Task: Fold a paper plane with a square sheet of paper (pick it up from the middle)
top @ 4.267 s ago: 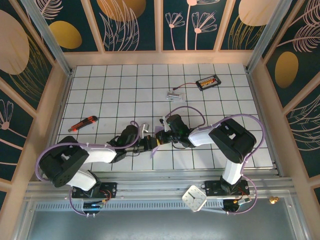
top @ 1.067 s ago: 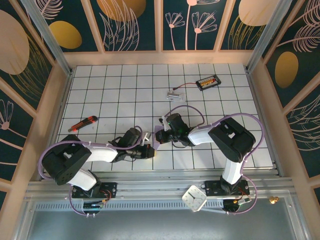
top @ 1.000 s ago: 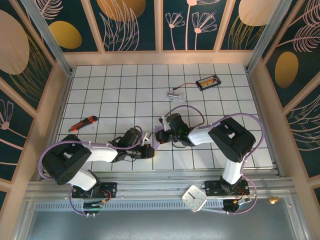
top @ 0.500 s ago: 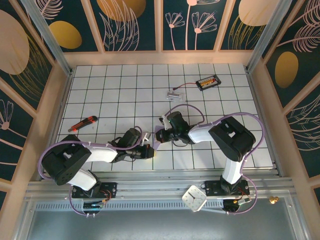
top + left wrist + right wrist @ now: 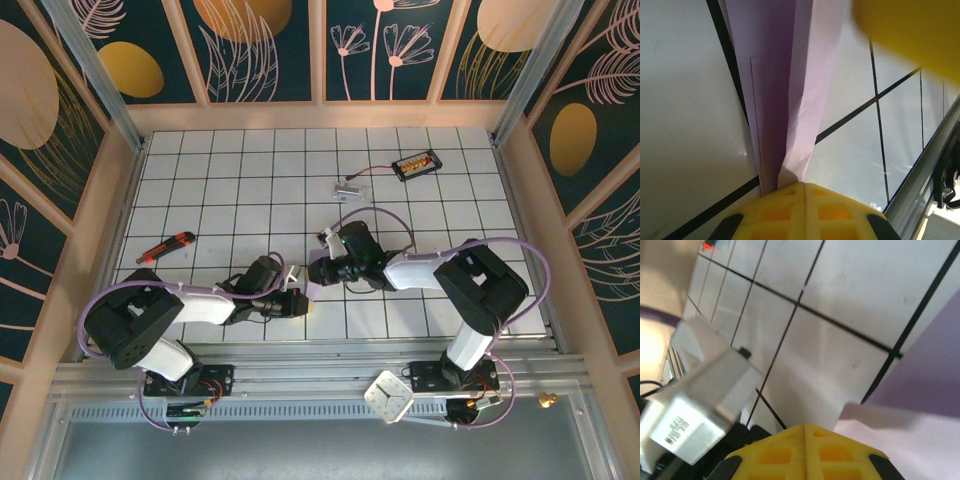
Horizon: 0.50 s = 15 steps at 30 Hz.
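1. Looking down from above, a white tiled table with black grid lines (image 5: 240, 170) sits inside a frame of dark panels painted with leaves.
2. At the far left of the table lies a red and black utility knife (image 5: 165, 247), well apart from both arms.
3. The left arm reaches in low from the bottom left. Its left gripper (image 5: 303, 297) rests near the front middle of the table.
4. In the left wrist view, the left gripper's (image 5: 805, 200) yellow pads are pressed together, pinching the near end of a thin lavender paper (image 5: 790, 100). The paper is folded into a narrow strip with a long crease and lies along the tiles.
5. From above, the lavender paper (image 5: 312, 288) shows as a small pale purple patch between the two grippers, near the front middle of the table.
6. The right gripper (image 5: 318, 270) meets the paper from the right, just beside the left gripper.
7. In the right wrist view, the right gripper's (image 5: 805, 445) yellow pads are also pressed together. The pale edge of the paper (image 5: 920, 405) runs into them from the right.
8. Farther back lies a small clear plastic piece with a thin wire (image 5: 348, 187).
9. On the metal rail in front of the table rests a small white clock-like square (image 5: 388, 395).
10. Toward the back right lies a black rectangular pack with orange cells (image 5: 415, 164).
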### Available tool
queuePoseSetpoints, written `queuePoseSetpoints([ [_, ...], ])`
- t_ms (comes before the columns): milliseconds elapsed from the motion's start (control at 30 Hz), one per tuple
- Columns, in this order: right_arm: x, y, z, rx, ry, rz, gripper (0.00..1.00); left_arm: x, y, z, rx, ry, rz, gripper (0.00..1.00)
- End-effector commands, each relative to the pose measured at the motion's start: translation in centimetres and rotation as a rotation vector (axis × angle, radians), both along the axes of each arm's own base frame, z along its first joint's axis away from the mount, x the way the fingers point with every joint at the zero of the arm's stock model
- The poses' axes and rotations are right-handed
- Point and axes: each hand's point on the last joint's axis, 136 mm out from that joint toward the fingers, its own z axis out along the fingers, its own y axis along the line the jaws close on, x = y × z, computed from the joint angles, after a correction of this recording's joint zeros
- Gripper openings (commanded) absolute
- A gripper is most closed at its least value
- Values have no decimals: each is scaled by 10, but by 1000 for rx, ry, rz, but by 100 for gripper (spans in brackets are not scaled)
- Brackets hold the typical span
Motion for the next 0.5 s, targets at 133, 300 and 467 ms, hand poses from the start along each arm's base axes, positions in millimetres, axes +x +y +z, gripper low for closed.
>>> queuePoseSetpoints([
  [133,4,-4,-24,-23,28,-29,5,-27,31,-43,162,134,16,0],
  [300,20,-17,-41,-49,55,-82,4,-31,34,-47,175,143,7,0],
  [467,30,-33,-54,-69,86,-131,3,-35,37,-52,191,154,0,0],
])
